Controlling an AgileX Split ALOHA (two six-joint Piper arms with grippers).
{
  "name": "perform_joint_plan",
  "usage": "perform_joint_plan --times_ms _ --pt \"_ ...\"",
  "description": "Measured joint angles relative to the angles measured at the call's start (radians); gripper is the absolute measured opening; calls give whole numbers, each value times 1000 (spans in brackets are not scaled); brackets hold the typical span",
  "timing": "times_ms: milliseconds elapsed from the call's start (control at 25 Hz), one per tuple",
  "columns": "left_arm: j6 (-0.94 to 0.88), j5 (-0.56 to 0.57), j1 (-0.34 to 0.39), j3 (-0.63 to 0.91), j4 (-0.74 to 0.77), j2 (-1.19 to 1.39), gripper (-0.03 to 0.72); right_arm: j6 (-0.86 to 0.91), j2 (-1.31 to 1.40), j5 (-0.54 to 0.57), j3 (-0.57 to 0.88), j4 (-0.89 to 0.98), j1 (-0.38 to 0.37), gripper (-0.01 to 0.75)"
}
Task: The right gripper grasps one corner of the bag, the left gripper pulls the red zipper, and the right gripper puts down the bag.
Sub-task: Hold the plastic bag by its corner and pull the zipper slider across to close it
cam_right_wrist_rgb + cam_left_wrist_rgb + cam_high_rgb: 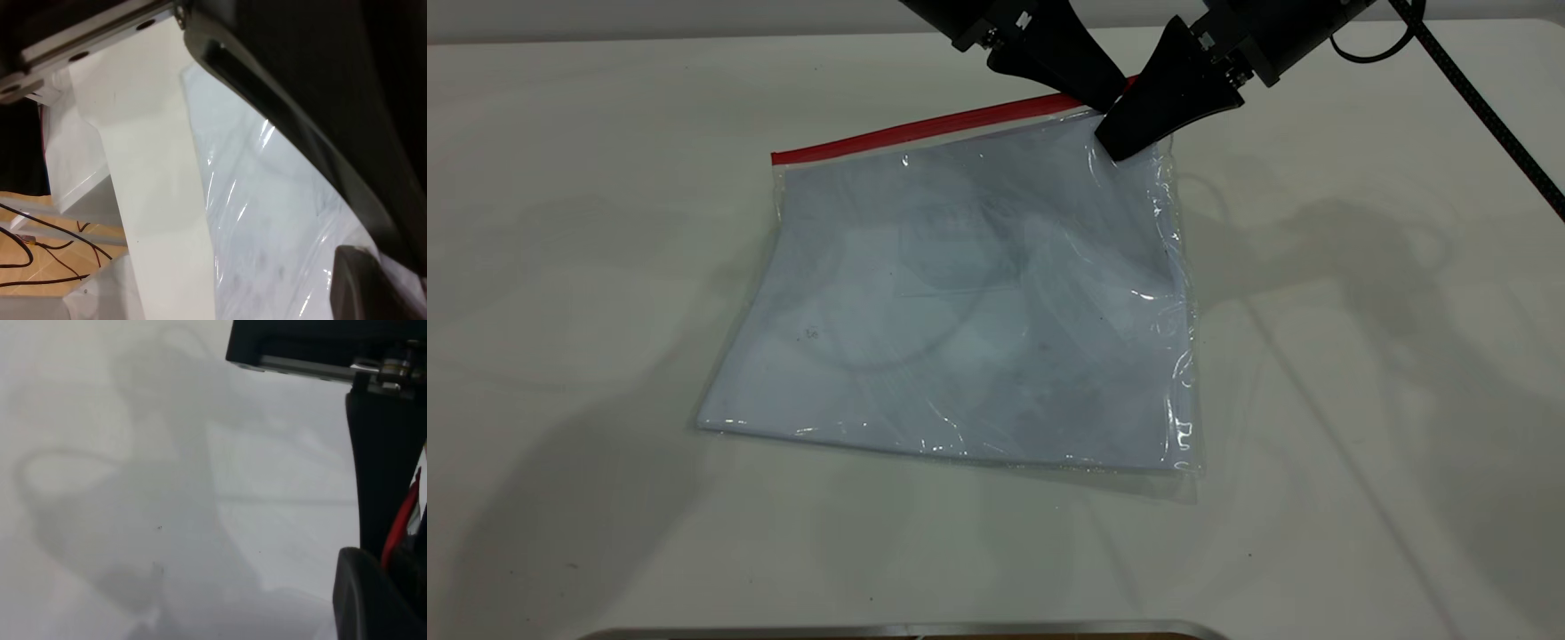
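A robotics lab bench: a plain white matte tabletop [605,267] under two black robot arms, with loose dark cables [40,240] trailing across a tan wooden floor [27,213] beyond.

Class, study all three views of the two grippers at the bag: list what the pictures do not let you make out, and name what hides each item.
- The red zipper: its slider end is hidden in the exterior view behind the right gripper.
- The corner of the bag: covered there by the right gripper.
- Both arms: cut off by the exterior view's top edge.
- Left wrist view: only a red sliver shows between black jaw parts.
- Right wrist view: a jaw blocks the grip point.
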Motion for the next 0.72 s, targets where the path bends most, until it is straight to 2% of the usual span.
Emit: perform_joint_plan --times_ms 320,720 --pt "27 -1 4 0 -26 0 61 0 -10 3 0 2 -12 34" --pt "28 10 46 0 -28 0 61 -5 -10 33 0 71 -50 34"
